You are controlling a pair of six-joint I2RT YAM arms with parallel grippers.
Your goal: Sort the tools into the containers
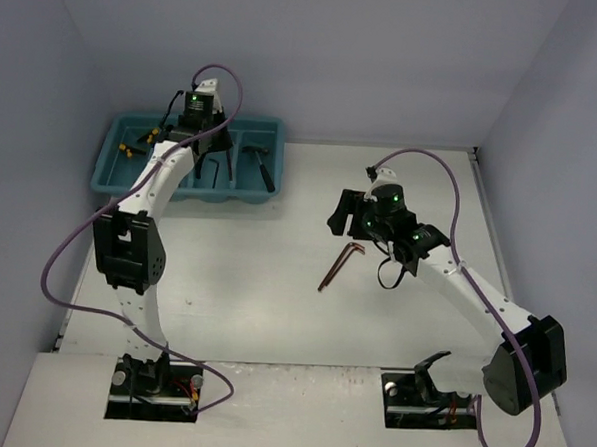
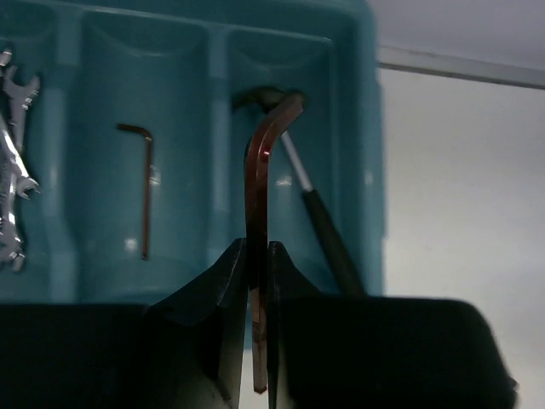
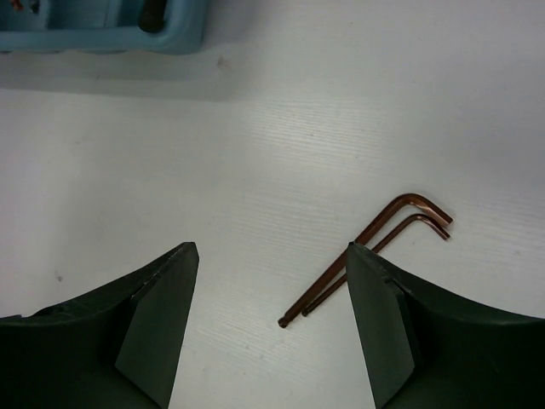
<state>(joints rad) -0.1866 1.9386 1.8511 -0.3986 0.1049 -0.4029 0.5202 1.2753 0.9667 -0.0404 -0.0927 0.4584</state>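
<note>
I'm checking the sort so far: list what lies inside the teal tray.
Yellow-and-black pieces, silver wrenches, one red key and the hammer, each in its own compartment. The left gripper holds another key above the tray. The left arm hides the tray's middle from above.

My overhead view is lit evenly and softly. The white table (image 1: 274,302) is bright but not burnt out, and only a faint shadow lies under the teal tray (image 1: 245,194) at the upper left. The left wrist picture is dimmer. Small white glints sit on the tray floor, the red key (image 2: 258,187) looks soft, and the black fingers (image 2: 217,290) along the bottom are blurred and nearly featureless. In the right wrist picture the table grain is sharp, and the tray's shadow runs as a soft grey band across the top.
</note>
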